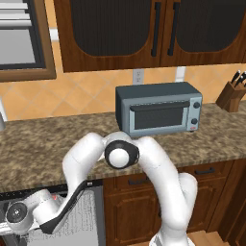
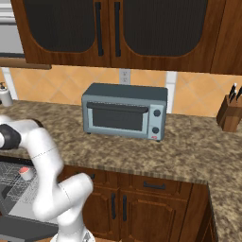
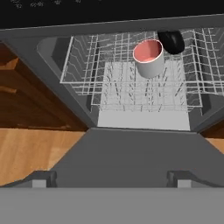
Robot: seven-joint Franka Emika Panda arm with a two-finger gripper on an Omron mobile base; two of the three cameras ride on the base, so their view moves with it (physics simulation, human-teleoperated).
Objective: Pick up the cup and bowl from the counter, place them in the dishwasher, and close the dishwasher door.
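- dishwasher [image 3: 131, 65] open; wire rack [image 3: 87, 78] inside holds cup [image 3: 148, 57] and bowl [image 3: 171, 41]
- cup upright, white, pink inside, sits toward rack's back middle as my hand view shows it; also seen in right base view [image 2: 26, 173], in rack
- bowl black, just beside cup, behind it to the right, close against rack's back edge; touching or not, cannot tell
- door [image 3: 131, 157] folded down flat, dark grey, spread below me; not yet shut
- my fingers [image 3: 41, 178] spread wide, nothing between them; tips poke up over door's near part
- my gripper [image 3: 111, 179] hangs above door, facing into rack
- counter [image 1: 38, 144] speckled brown over dishwasher; toaster oven [image 1: 158, 108] sits on it, well apart from rack
- knife block [image 1: 231, 93] at far right of counter
- wood cabinets [image 2: 142, 203] beside dishwasher; wood floor [image 3: 30, 153] left of door
- my own arm [image 1: 77, 168] bends low across dishwasher front in left base view
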